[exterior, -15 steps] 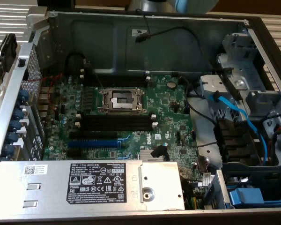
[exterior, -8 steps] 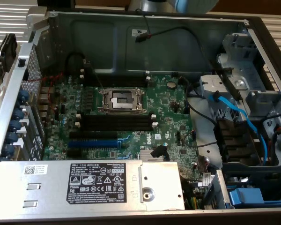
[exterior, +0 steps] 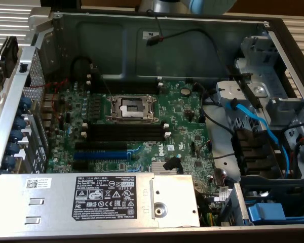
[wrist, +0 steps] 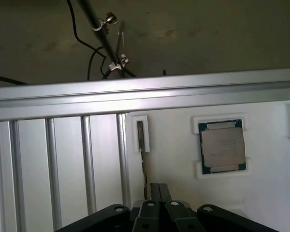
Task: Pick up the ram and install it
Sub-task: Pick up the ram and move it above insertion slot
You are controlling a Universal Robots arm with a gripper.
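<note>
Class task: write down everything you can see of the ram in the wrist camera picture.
The ram shows edge-on as a thin, dark strip, so its chips and label are hidden. It stands in a narrow slot of a white tray, with a raised white frame around one end. It lies between a ribbed metal panel and a processor chip, apart from both. Its other end runs close to the gripper; contact cannot be told.

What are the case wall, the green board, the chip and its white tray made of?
Case wall: looks like bare sheet metal, dull grey with soft glare.
Green board: probably fibreglass laminate, glossy green, studded with soldered parts.
Chip: silvery metal lid, satin sheen, on a green rim.
White tray: matte white, plastic or foam; unclear which.
</note>
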